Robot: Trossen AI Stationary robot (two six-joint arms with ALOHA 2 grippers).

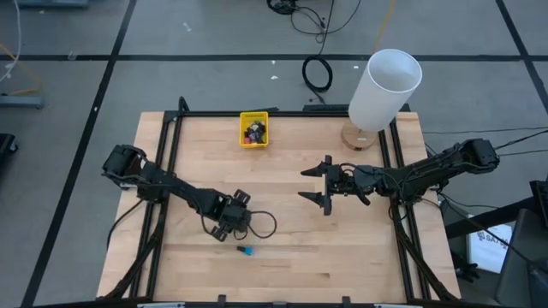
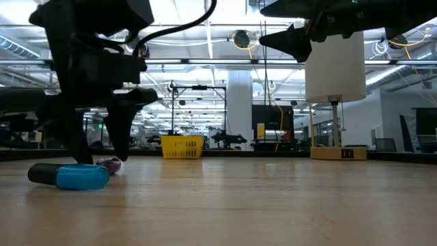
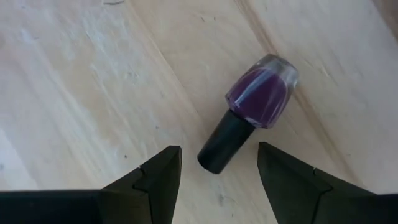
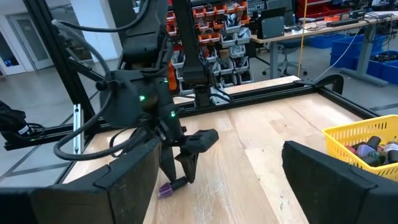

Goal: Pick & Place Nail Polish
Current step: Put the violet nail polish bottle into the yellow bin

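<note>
I hold my left gripper (image 3: 214, 180) low with its fingers partly open and empty around the dark cap of the little purple glass nail polish bottle (image 3: 252, 112) lying on the bare wooden table (image 1: 360, 248), ready to pinch, while my right gripper (image 1: 318, 184) waits open mid-table.

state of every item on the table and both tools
Purple glass nail polish bottle: lying on its side, capped, between the open left tool fingers.
Blue nail polish bottle: lying flat, untouched.
Yellow plastic bin: upright, holding bottles.
White lamp: upright.
Right tool: open, raised, empty.
</note>
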